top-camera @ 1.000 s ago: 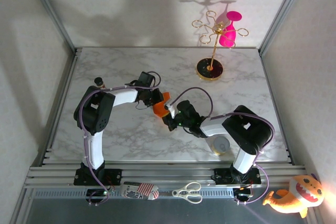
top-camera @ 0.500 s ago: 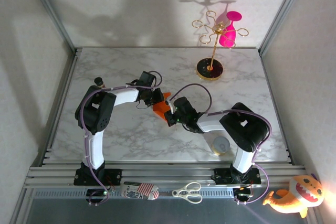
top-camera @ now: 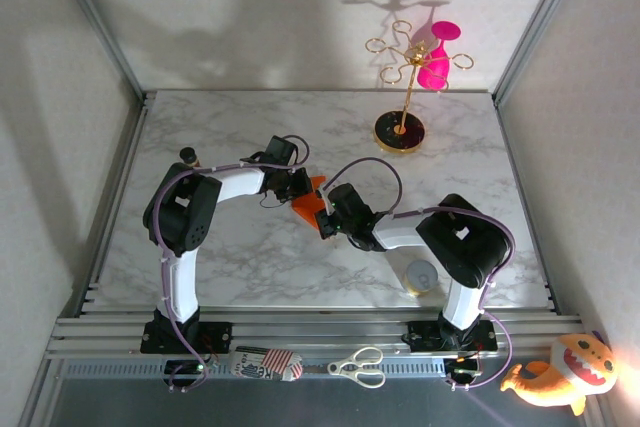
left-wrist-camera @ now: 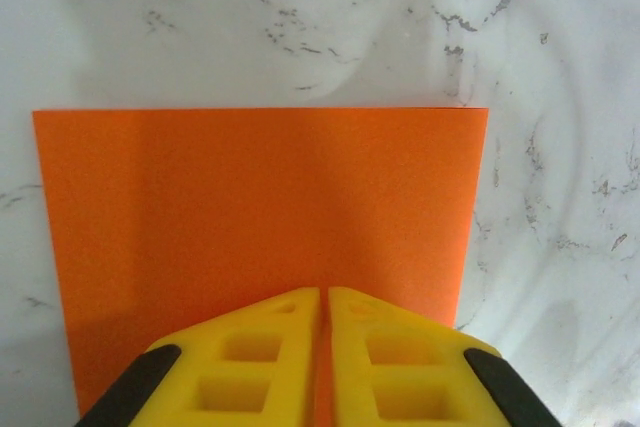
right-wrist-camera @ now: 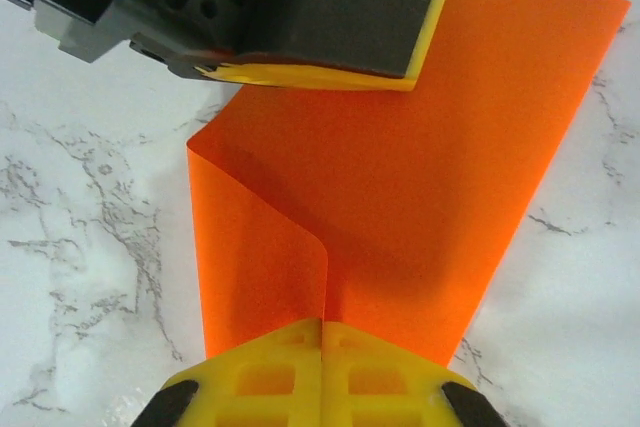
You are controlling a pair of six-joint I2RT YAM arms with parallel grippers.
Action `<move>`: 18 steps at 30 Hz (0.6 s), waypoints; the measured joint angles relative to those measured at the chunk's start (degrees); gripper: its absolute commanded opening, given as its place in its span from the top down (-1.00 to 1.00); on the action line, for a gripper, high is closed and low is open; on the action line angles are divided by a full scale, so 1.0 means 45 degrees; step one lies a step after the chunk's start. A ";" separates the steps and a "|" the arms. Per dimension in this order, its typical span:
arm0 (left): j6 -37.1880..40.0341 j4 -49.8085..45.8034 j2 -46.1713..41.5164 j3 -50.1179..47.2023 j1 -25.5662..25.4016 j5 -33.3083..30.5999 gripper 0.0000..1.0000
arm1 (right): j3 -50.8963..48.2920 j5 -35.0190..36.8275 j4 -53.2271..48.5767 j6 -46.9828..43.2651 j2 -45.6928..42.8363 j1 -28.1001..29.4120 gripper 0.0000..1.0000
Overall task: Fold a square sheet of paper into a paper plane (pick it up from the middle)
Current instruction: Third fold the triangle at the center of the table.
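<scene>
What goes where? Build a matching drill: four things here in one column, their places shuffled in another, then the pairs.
1 scissors
2 pink glass
3 square sheet of paper
4 plush toy

A near right corner of the overhead view
B hanging on the gold stand
C middle of the front ledge
D pinched by left gripper and right gripper

Pairs: 1-C, 2-B, 3-D, 4-A

The right gripper [right-wrist-camera: 322,325] moves left, closer to the left gripper [left-wrist-camera: 323,292], and its arm swings in too. The square sheet of paper [left-wrist-camera: 260,207] between them bends more and looks smaller from above. The silver-topped can [top-camera: 421,275] shows more now.
</scene>
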 measured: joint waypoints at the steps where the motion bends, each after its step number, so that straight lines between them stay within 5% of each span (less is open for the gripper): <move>1: 0.0000 0.0000 0.0019 0.0029 0.0000 0.0000 0.78 | 0.0024 0.0049 -0.0044 0.0024 0.0015 0.0000 1.00; 18: 0.0092 0.0000 0.0053 0.0058 -0.0024 -0.0005 0.80 | 0.0325 0.0651 -0.0534 0.0073 0.0102 0.0000 1.00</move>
